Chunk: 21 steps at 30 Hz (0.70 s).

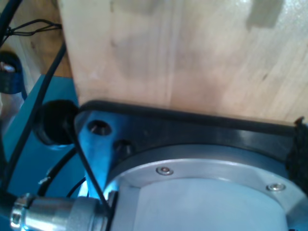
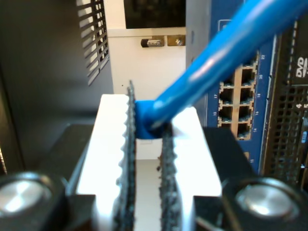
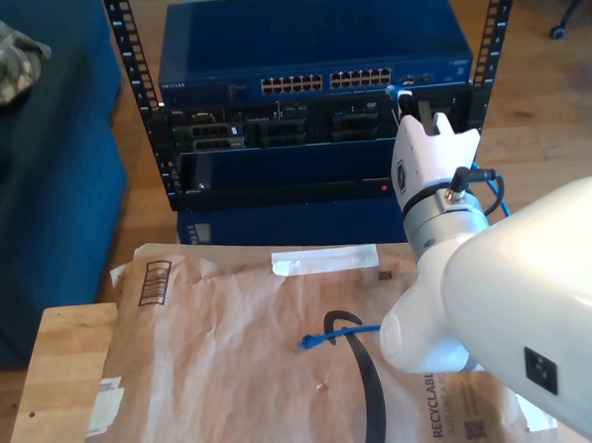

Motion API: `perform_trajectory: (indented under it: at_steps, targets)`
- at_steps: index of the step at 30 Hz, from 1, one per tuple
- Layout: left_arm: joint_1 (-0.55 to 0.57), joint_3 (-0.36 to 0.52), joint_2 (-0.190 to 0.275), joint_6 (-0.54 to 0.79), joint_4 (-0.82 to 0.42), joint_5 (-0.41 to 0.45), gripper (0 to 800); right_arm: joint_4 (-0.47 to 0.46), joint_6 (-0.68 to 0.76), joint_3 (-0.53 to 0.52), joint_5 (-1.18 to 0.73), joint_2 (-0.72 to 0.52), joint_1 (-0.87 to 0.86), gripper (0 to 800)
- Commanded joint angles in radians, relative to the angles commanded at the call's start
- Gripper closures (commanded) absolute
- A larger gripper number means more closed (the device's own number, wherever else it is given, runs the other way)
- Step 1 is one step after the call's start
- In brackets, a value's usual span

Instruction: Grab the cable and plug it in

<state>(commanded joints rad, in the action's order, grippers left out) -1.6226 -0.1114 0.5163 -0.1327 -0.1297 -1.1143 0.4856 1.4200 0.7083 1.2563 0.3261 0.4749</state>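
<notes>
Gripping: the cable (image 2: 226, 48) is pinched near one end between the serrated pads (image 2: 129, 144) of my second gripper (image 2: 147, 130), jaws pressed together on it.
Cable run: from the jaws the blue line rises away across the second wrist view; in the exterior view its other end (image 3: 327, 335) is seen lying loose on the brown paper mailer (image 3: 232, 324), well behind the claw.
Ahead of the claw: the blue network switch (image 3: 311, 42) in the rack (image 3: 136, 101) is faced, its rows of ports (image 2: 236, 106) just beyond the jaws.
Step in hand: the plug is judged to be on approach to a port, not yet seated; the plug tip itself is hidden by the pads.
Next move: a straight, level push into an empty port is called for, clip aligned, with no twist on the cable.
First gripper: my first gripper is not made out; a metal flange (image 1: 207, 192) and a wooden board (image 1: 183, 53) are seen.
</notes>
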Motion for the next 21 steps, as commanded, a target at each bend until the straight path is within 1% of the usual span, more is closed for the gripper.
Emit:
perform_trajectory:
  at_steps: [2, 5, 14, 15, 18, 21]
  targets:
    - [0.000, 0.000, 0.000, 0.000, 0.000, 0.000, 0, 0.000, 0.009, 0.035, 0.000, 0.044, -0.020, 800]
    - [0.000, 0.000, 0.000, 0.000, 0.000, 0.000, 0, -0.002, 0.049, 0.071, 0.002, 0.080, -0.038, 800]
    - [0.000, 0.000, 0.000, 0.000, 0.000, 0.000, 0, 0.008, 0.044, 0.178, 0.009, 0.175, -0.038, 800]
    - [0.000, 0.000, 0.000, 0.000, 0.000, 0.000, 0, 0.012, 0.044, 0.190, 0.011, 0.189, -0.038, 800]
    - [0.000, 0.000, 0.000, 0.000, 0.000, 0.000, 0, 0.066, 0.038, 0.232, 0.031, 0.227, -0.037, 800]
    - [0.000, 0.000, 0.000, 0.000, 0.000, 0.000, 0, 0.074, 0.038, 0.239, 0.037, 0.235, -0.035, 800]
